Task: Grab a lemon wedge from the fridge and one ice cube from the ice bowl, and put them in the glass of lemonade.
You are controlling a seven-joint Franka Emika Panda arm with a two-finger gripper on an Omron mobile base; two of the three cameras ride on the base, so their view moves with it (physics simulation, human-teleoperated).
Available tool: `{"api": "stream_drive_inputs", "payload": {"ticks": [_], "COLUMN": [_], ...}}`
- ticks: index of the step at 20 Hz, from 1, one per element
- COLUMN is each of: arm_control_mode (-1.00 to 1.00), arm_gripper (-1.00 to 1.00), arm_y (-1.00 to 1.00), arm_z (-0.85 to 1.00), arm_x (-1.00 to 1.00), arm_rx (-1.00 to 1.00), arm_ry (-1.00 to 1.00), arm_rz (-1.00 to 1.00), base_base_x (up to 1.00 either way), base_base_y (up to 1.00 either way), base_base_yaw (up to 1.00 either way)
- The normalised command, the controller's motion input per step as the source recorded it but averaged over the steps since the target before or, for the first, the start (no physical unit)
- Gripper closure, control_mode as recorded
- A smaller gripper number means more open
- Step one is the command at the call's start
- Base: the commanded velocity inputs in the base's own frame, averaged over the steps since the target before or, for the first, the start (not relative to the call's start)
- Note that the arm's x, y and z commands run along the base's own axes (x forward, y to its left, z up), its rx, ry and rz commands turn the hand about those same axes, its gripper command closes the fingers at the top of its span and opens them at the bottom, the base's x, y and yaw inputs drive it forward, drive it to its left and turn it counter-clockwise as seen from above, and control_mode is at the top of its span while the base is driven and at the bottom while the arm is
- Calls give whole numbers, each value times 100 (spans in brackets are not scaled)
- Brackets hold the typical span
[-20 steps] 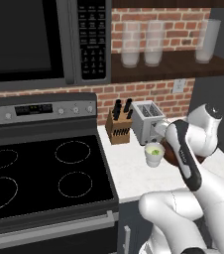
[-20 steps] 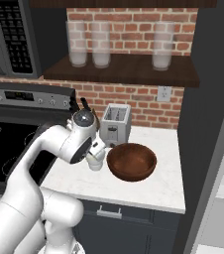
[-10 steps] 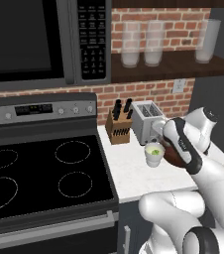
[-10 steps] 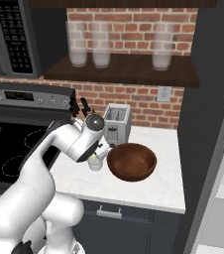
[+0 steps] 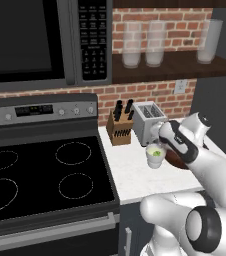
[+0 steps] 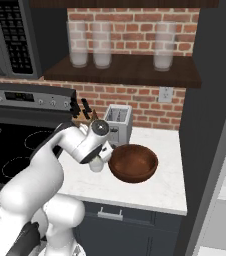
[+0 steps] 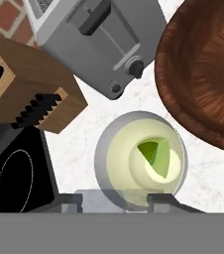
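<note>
The hand [image 7: 115, 202], narrow and seeming to pinch a clear ice cube [image 7: 115, 197], has swung right above the short whitish cup of pale yellow lemonade [image 7: 102, 154], where the small yellow-green lemon wedge [image 7: 156, 156] already floats, so dropping looks next.

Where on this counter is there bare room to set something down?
Open white counter lies in front of the ice bowl and to its right, toward the dark wall. Another bare strip runs between the stove and the glass of lemonade. Crowded: knife block, toaster, glass and bowl cluster together.

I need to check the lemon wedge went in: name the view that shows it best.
The hand view: it looks straight down on the lemon wedge in the glass of lemonade. The left base view gives a green speck; the right base view hides it behind the arm.
</note>
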Motion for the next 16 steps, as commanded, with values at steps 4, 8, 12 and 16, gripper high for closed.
{"api": "stream_drive_inputs", "payload": {"ticks": [4, 8, 12, 16], "arm_control_mode": [-100, -100, -100, -100], "arm_gripper": [100, 100, 100, 100], "arm_y": [0, 0, 0, 0], "arm_z": [-34, -21, -12, -6], "arm_x": [8, 5, 10, 14], "arm_rx": [0, 0, 0, 0], "arm_ry": [0, 0, 0, 0], "arm_rz": [2, 1, 1, 0], "base_base_x": [0, 0, 0, 0], "base_base_y": [0, 0, 0, 0], "base_base_yaw": [0, 0, 0, 0]}}
